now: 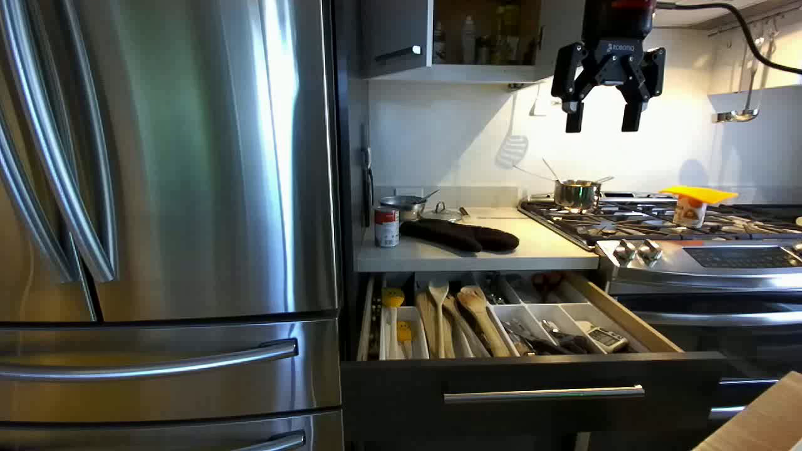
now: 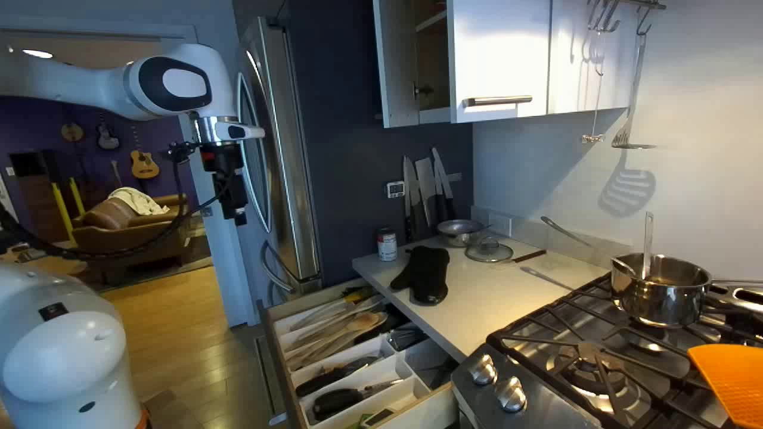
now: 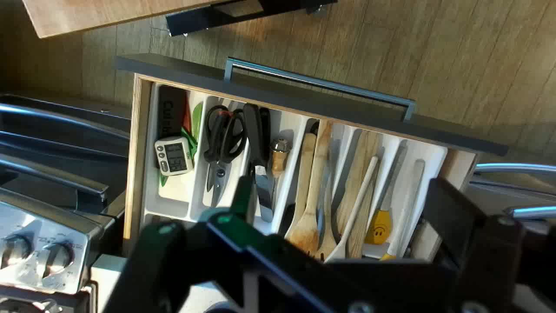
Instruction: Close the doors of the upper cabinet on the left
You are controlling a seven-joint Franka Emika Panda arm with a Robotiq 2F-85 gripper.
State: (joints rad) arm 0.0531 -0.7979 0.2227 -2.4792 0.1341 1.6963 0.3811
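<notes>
The upper cabinet (image 1: 482, 72) hangs on the wall beside the fridge, its dark inside showing bottles; it also shows in an exterior view (image 2: 593, 65). Both doors stand open. The left door (image 1: 395, 25) has a bar handle and is swung outward; its inner face shows in an exterior view (image 2: 398, 71). The right door (image 2: 501, 47) is white with a bar handle, swung outward; it is seen narrowly in an exterior view (image 1: 556, 37). My gripper (image 1: 601, 119) points down, open and empty, apart from the doors. In the wrist view the open fingers (image 3: 341, 184) show above a drawer.
An open drawer of utensils (image 1: 539, 360) sticks out below the counter (image 1: 551, 250). A can (image 1: 386, 227), a black mitt (image 2: 426, 271) and a pan lie on the counter. A pot (image 2: 661, 292) stands on the stove. The steel fridge (image 1: 207, 156) is beside it. Ladles hang from a rail.
</notes>
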